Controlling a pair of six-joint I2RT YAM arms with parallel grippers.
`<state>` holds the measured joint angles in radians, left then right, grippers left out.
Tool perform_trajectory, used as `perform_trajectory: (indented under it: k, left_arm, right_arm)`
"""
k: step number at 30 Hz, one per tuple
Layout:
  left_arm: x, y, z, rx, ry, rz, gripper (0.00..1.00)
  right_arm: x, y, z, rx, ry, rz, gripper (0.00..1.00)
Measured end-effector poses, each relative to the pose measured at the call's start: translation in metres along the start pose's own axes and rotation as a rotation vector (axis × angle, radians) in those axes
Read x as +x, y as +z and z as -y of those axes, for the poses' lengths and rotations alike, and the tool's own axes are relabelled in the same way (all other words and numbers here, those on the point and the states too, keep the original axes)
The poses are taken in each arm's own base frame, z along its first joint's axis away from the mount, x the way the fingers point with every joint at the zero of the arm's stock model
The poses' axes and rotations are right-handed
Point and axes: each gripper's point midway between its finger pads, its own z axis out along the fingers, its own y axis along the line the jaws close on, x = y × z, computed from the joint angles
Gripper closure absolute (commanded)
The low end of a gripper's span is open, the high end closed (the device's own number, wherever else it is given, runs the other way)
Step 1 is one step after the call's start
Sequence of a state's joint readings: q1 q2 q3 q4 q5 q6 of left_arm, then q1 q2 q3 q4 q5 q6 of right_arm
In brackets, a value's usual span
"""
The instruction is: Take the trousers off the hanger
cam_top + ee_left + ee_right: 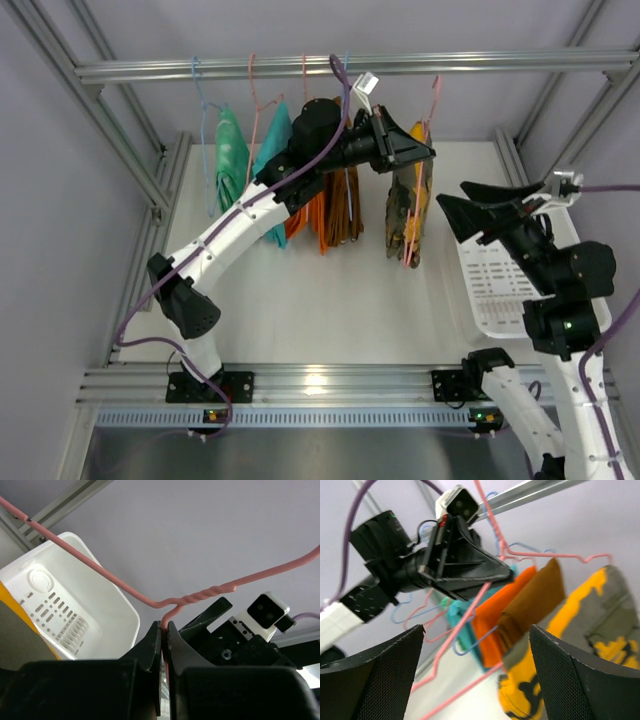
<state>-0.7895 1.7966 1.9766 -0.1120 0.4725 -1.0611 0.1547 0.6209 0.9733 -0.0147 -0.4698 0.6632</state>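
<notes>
Clearly, left end effector (164, 626) pinched shut on pink hanger (200, 598) neck, right end effector (476, 631) spread wide, empty

1. The table (330, 310) has a plain white matte top. Aluminium rails frame it along the 9 o'clock and 6 o'clock edges.
2. A white plastic basket (495, 290) sits directly on it at about 3 o'clock, close to the right edge. Its floor is pierced with rows of slots, and its right part is hidden behind an arm.
3. At 6 o'clock, the near rail (320, 380) carries two arm bases, well apart from each other.
</notes>
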Motion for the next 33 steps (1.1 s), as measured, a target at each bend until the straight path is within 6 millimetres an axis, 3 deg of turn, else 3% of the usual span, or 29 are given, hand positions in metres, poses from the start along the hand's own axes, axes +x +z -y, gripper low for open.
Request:
perform_trajectory:
  k: [2, 5, 12, 15, 20, 24, 26, 33]
  left_arm:
    - [-0.001, -0.002, 0.006, 0.008, -0.008, -0.004, 1.0]
    - [-0.009, -0.004, 0.018, 0.03, -0.002, 0.011, 1.0]
    - [-0.029, -0.009, 0.049, 0.081, 0.01, 0.073, 1.0]
    - [-0.034, -0.009, 0.051, 0.08, 0.0, 0.091, 1.0]
    - [-0.036, -0.004, 0.041, 0.058, -0.027, 0.103, 1.0]
    - [-0.036, 0.001, 0.03, 0.03, -0.06, 0.107, 1.0]
    - [-0.036, 0.003, 0.027, 0.022, -0.07, 0.106, 1.0]
    - [-0.038, 0.004, 0.031, 0.031, -0.091, 0.113, 1.0]
  right_arm:
    - [-0.005, -0.013, 0.004, 0.039, -0.097, 0.046, 0.15]
    - [0.007, -0.027, 0.018, 0.081, -0.204, 0.046, 0.14]
    - [0.082, -0.049, 0.071, 0.15, -0.361, -0.126, 0.1]
    - [0.1, -0.053, 0.084, 0.149, -0.403, -0.176, 0.1]
    - [0.109, -0.047, 0.094, 0.139, -0.447, -0.208, 0.09]
    - [0.114, -0.034, 0.098, 0.105, -0.44, -0.215, 0.0]
    - [0.117, -0.028, 0.1, 0.084, -0.431, -0.212, 0.01]
    - [0.129, -0.013, 0.097, 0.024, -0.416, -0.223, 0.0]
